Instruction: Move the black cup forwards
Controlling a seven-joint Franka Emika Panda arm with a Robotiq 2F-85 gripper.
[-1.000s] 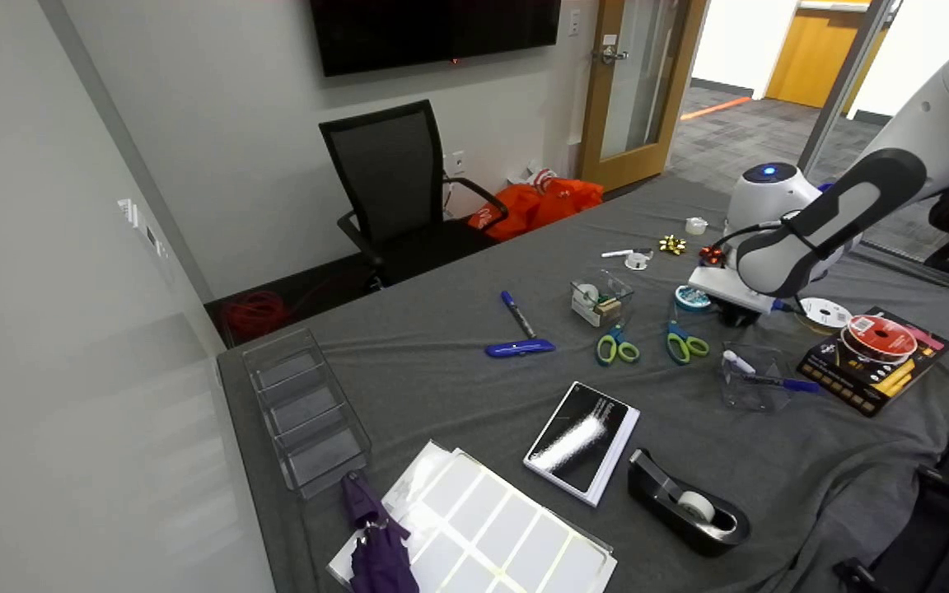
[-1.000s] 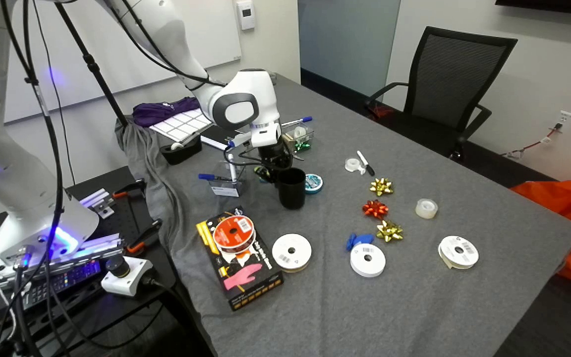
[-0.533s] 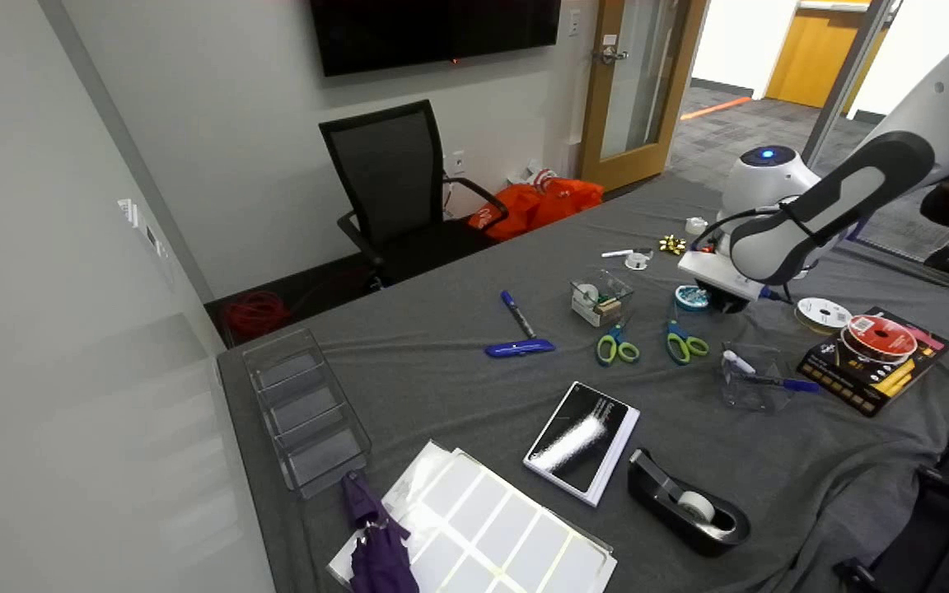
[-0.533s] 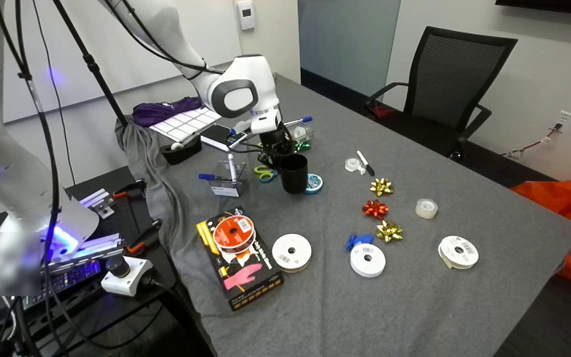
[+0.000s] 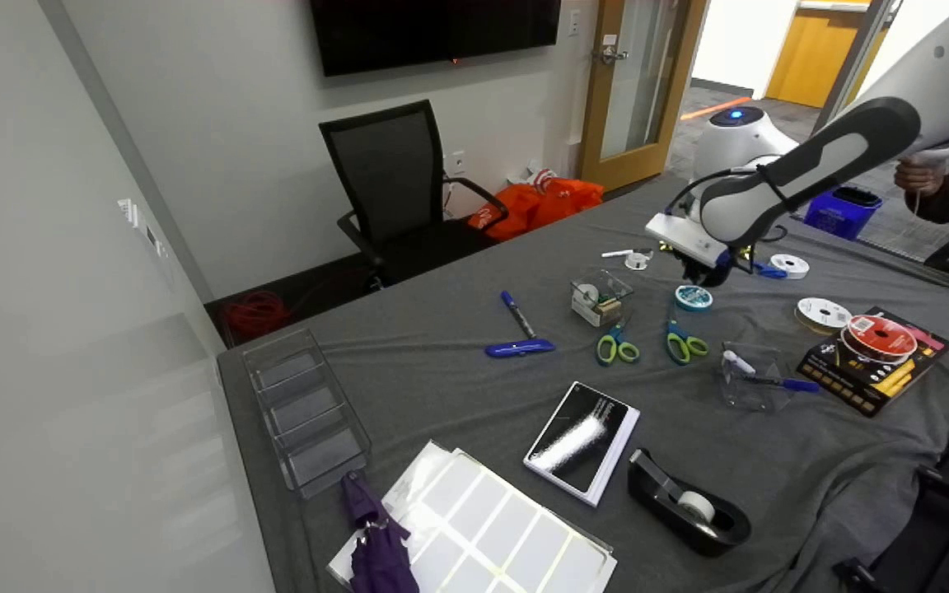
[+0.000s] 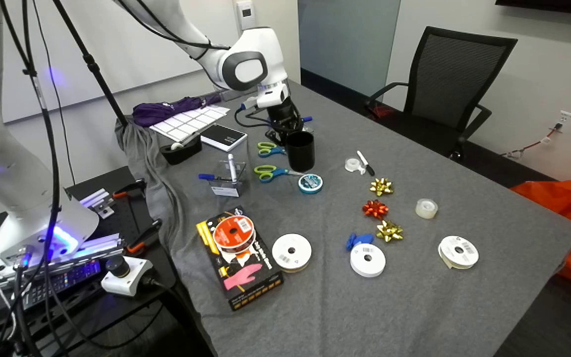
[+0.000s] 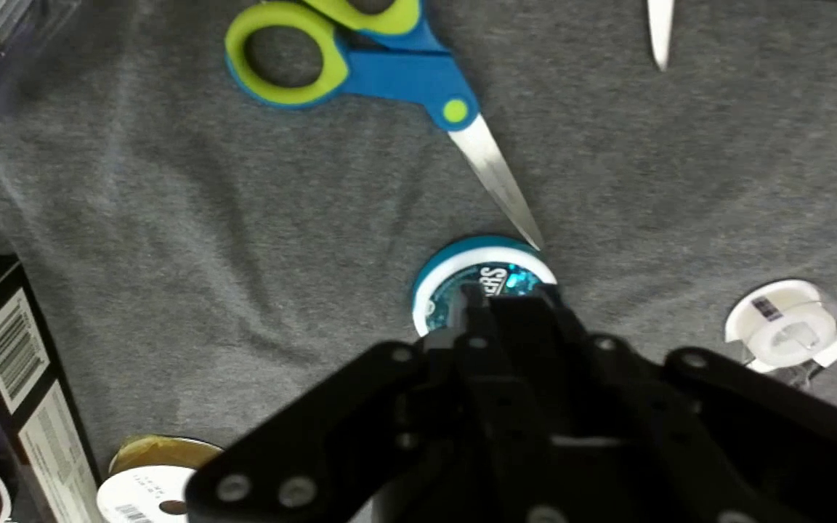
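In an exterior view the pincer is clamped on the black cup, indistinct in the wrist view, where scissors reach a round blue container.

Blue tin: "ERS", other letters hidden
Black box: barcode, small print unclear
White spool: barcode label

Smooth cup, matt cloth, metal blade
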